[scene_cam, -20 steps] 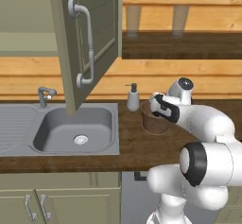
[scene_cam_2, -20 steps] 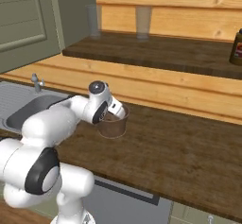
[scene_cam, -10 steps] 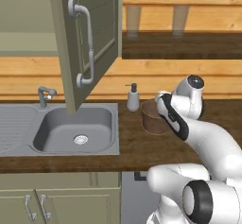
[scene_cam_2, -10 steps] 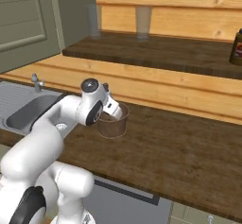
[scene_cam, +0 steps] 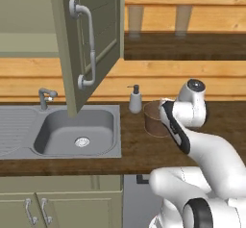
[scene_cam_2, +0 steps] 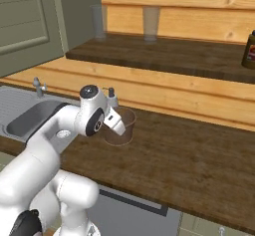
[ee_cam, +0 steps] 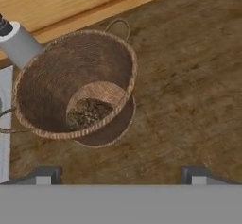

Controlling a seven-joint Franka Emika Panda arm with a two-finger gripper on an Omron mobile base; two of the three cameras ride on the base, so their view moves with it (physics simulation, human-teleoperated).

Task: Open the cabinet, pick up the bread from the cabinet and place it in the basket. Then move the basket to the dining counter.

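beside soap dispenser point(scene_cam: 135, 99), basket point(ee_cam: 71, 86) holds bread point(ee_cam: 87, 113); gripper point(ee_cam: 118, 176) jaws spread wide, gripping nothing.

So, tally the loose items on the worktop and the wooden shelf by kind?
Basket: 1
Soap dispenser: 1
Clear glasses on the shelf: 2
Dark bottle: 1
Bread piece in the basket: 1
Total: 6

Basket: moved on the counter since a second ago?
No. The basket sits in the same spot just right of the soap bottle, beside the sink.
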